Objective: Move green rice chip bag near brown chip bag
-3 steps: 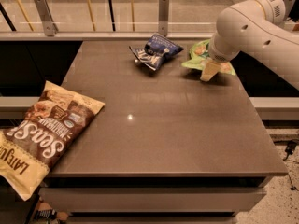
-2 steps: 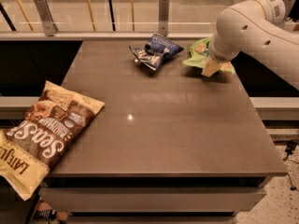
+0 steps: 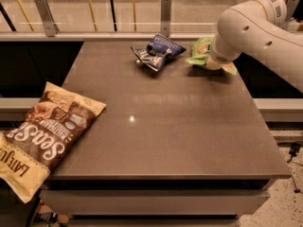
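- 3 bags share the dark table (image 3: 165, 126): the green rice chip bag (image 3: 200, 48) at the far right edge, a dark-blue snack bag (image 3: 158, 51) just left of it, and the brown chip bag (image 3: 45, 136) well apart at the near left corner.
- The brown chip bag lies flat and at a slant, with its pale lower end hanging off the table's left side. The goal spot is therefore the bare top beside it, diagonally across from the green bag.
- The gripper (image 3: 214, 64) is down on the green bag's near right part. The white arm (image 3: 255, 27) reaches in from the right and covers most of it, but it is closing on the bag.
- The green bag looks crumpled and rests on the table. My judgement is that the grasp is being made or settled and the carry has not yet begun.
- Compared with 1 second ago, the gripper's tan tip shows less below the wrist, so it seems to have tucked further onto the bag.
- The blue bag and the brown bag lie where they did then; the green bag has bunched up slightly.
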Robot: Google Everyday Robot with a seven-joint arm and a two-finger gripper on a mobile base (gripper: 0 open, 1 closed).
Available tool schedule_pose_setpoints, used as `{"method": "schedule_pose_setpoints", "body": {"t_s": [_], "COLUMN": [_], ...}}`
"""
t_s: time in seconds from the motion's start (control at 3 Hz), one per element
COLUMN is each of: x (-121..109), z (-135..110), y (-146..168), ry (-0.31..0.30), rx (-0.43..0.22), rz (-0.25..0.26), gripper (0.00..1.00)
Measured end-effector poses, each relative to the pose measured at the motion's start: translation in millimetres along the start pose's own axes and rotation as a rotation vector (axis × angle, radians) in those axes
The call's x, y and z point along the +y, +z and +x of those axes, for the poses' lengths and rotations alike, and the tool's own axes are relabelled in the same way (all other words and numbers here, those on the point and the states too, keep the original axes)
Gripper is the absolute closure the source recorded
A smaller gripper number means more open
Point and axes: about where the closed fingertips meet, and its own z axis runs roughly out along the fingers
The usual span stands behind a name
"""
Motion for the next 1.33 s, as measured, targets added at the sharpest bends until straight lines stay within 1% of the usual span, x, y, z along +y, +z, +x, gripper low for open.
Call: {"method": "schedule_pose_setpoints", "body": {"t_s": [0.33, 0.67, 1.0, 1.33], "x": [1, 1, -9, -32], "z": [0, 0, -2, -1], "y": [1, 1, -9, -38], "ry": [-0.001, -0.001, -0.015, -0.046], "rx": [0.001, 0.001, -0.035, -0.086], "rz": [-0.002, -0.002, -0.017, -0.036], "gripper": [1.0, 1.0, 1.0, 1.0]}}
